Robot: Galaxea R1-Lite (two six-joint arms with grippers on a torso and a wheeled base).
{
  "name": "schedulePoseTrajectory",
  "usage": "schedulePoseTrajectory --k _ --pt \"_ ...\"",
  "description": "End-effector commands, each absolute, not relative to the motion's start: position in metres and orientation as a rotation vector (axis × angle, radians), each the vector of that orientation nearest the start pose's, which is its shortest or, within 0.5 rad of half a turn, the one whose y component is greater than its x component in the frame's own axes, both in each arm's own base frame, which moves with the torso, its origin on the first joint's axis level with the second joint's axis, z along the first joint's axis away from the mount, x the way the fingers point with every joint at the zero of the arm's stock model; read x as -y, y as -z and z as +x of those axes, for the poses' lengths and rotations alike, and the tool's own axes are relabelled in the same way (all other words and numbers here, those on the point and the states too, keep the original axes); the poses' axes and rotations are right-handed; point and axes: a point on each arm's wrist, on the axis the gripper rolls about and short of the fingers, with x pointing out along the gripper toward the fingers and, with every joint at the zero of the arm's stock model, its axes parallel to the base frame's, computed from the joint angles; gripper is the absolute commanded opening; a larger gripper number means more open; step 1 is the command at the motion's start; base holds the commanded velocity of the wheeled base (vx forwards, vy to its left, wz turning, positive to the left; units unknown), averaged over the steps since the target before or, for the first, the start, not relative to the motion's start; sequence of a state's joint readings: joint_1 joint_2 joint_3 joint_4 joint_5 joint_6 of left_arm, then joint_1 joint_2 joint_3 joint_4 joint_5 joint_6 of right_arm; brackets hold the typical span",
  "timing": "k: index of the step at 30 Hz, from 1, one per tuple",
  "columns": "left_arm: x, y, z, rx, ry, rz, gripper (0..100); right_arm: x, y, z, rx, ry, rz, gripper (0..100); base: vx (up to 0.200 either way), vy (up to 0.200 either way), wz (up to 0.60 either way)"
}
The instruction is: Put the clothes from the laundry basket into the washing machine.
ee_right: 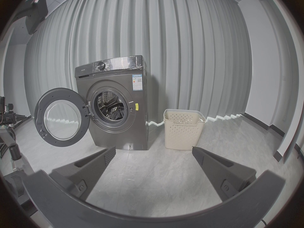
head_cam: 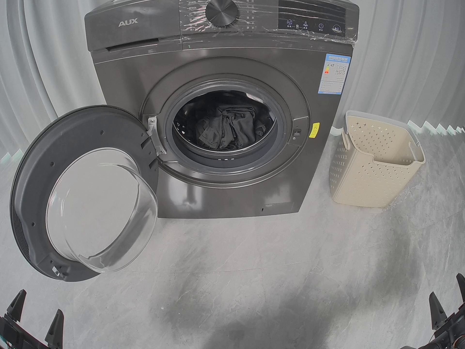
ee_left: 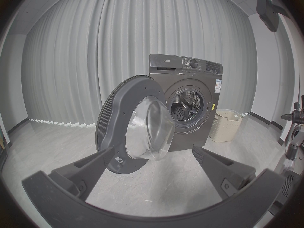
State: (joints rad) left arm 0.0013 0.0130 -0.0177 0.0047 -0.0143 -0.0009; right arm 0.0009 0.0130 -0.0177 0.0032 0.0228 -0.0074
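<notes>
Lying inside the washing machine (head_cam: 232, 199): dark clothes (head_cam: 225, 127) | door (head_cam: 82, 195) swung wide to the robot's left | laundry basket (head_cam: 358, 180) upright on the floor (head_cam: 271, 277), just right of the machine | left jaws spread wide, holding nothing | right jaws spread wide, holding nothing

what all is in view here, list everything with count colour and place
washing machine: one, dark grey, centre, against the curtain
door: one, grey with clear glass, swung open to the robot's left
clothes: one heap, black, inside the drum
laundry basket: one, beige, on the floor to the machine's right, no clothes seen inside
curtain: one, pale grey, behind
floor: grey marbled
left gripper: one, black, open, low left
right gripper: one, black, open, low right
</notes>
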Motion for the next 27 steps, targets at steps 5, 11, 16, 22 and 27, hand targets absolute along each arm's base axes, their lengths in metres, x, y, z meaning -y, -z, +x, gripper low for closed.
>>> schedulePoseTrajectory --k 5,11,16,22,27 --pt "0.0004 -0.0754 -0.0229 -0.003 0.014 -0.003 100 -0.0005 -0.0757 -0.0227 -0.005 -0.025 -0.008 100 0.000 0.160 0.00" --pt "0.0004 -0.0754 -0.0229 -0.003 0.014 -0.003 100 -0.0005 -0.0757 -0.0227 -0.005 -0.025 -0.008 100 0.000 0.067 0.00" --pt "0.0003 -0.0754 -0.0229 -0.003 0.009 -0.014 100 -0.0005 -0.0757 -0.0227 -0.005 -0.025 -0.008 100 0.000 0.000 0.00" --pt "0.0003 -0.0756 -0.0229 -0.002 0.012 -0.012 100 -0.0005 -0.0757 -0.0227 -0.005 -0.025 -0.008 100 0.000 0.000 0.00" --pt "0.0003 -0.0756 -0.0229 -0.002 0.012 -0.012 100 -0.0005 -0.0757 -0.0227 -0.005 -0.025 -0.008 100 0.000 0.000 0.00"
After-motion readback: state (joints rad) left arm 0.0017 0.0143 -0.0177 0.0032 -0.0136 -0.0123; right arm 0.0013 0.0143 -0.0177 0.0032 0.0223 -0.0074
